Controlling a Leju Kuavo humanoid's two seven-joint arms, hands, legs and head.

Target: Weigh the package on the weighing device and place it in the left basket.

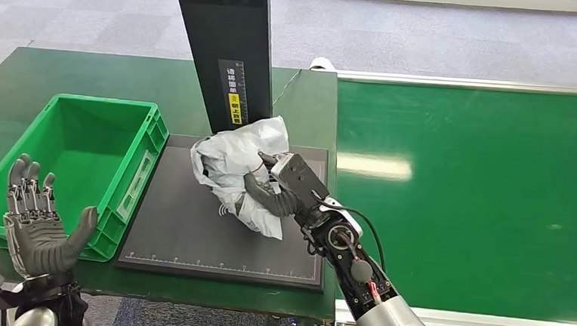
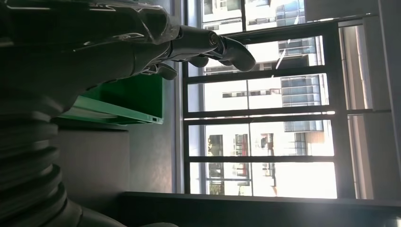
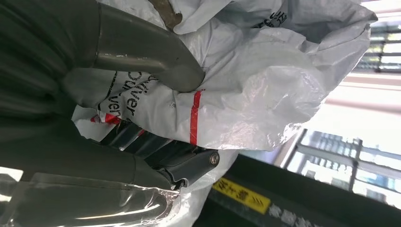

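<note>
your right hand (image 1: 272, 192) clamps the crumpled white plastic package (image 1: 232, 163) over the flat black weighing device (image 1: 190, 233); your left hand (image 1: 36, 219) hovers, fingers spread, beside the green plastic basket (image 1: 128, 198).

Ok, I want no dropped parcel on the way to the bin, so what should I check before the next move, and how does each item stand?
1. Grip: the right robot hand holds the crumpled white plastic mailer bag, thumb and fingers on opposite sides. Ok.
2. Bag over the flat black scale platform: ok; whether it rests on it or is lifted, cannot tell.
3. Weight registered: no reading visible. Cannot tell.
4. Green plastic crate left of the platform is open and holds nothing. Ok.
5. Left robot hand, fingers apart and holding nothing, is raised by the crate's near corner, possibly in the path. Not ok.
</note>
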